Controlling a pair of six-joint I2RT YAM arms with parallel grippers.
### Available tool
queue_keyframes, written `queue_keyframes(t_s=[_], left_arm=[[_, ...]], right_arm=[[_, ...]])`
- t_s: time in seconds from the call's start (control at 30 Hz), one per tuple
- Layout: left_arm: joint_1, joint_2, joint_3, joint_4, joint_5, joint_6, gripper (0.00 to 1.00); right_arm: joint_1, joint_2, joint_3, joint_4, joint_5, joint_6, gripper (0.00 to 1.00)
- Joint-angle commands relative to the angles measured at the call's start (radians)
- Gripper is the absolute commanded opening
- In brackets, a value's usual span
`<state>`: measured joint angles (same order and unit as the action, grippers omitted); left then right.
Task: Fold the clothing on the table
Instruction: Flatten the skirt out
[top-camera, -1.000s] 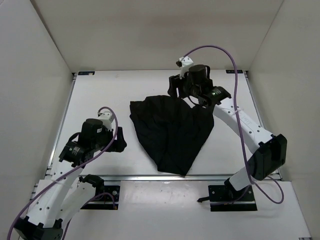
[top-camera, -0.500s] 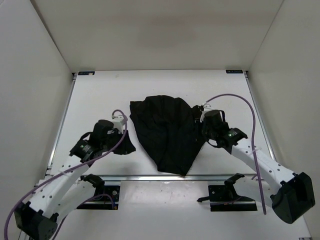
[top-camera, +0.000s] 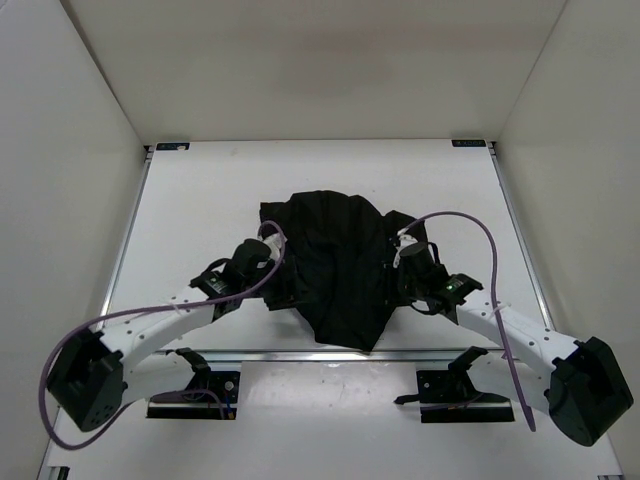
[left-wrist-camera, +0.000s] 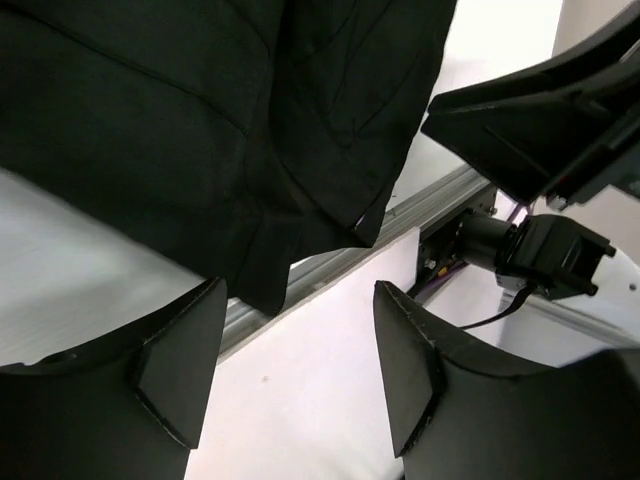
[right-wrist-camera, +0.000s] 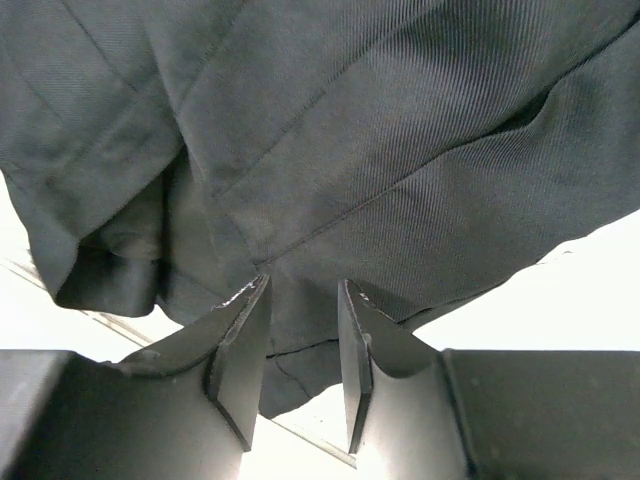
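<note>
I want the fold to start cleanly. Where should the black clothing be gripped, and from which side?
I'd grip the clothing at its slanted side hems, each from its outer side, low over the table. It lies spread and tapers toward the near edge, so those hems are free, exposed edges.

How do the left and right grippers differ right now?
The left gripper holds its jaws wide apart with nothing between them, at the clothing's left edge. The right gripper shows a narrower gap, with cloth behind it, at the right edge. Both are open.
</note>
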<state>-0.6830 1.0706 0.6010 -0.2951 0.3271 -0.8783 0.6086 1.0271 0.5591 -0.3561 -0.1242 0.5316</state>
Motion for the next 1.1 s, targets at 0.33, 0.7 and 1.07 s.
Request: queue_keyframes(t_s=[0.33, 0.7, 1.07], left_arm=[[-0.066, 0.245, 0.037, 0.168, -0.03, -0.206, 0.7], [-0.038, 0.365, 0.013, 0.189, -0.065, -0.235, 0.65], [-0.029, 0.473, -0.024, 0.251, -0.046, -0.251, 0.22]], right_arm=[[-0.007, -0.03, -0.09, 0.126, -0.055, -0.012, 0.3], [0.011, -0.111, -0.153, 0.152, -0.069, -0.002, 0.3], [0.003, -0.163, -0.172, 0.112, -0.089, -0.007, 0.3]])
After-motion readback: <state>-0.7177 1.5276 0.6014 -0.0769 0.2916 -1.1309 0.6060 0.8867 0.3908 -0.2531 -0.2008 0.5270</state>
